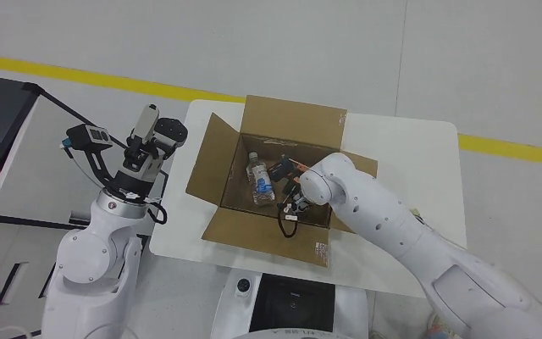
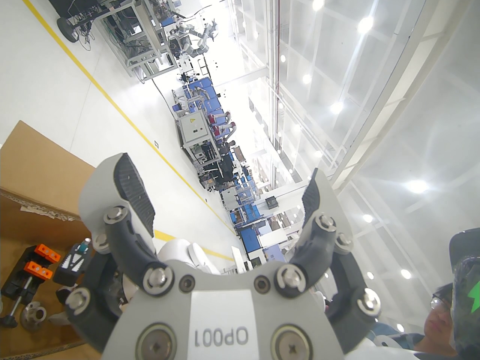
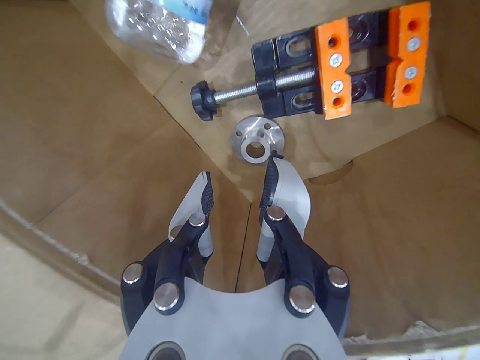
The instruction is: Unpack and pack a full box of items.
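Unpacking, prob.: R gripper, jaws released, is hovering inside cardboard box beside metal flange hub. Next likely needs closing on it. L gripper, also released, is hanging outside box.

The right gripper hangs inside the cardboard box, its ribbed fingers parted with a clear gap between them. One fingertip sits at the rim of a round metal flange lying flat on the box floor (whether it actually touches is hard to tell). Just beyond the flange lies a small vise, black with two orange blocks. Its threaded screw and black knob point toward a clear plastic bottle with a blue label, lying nearby.
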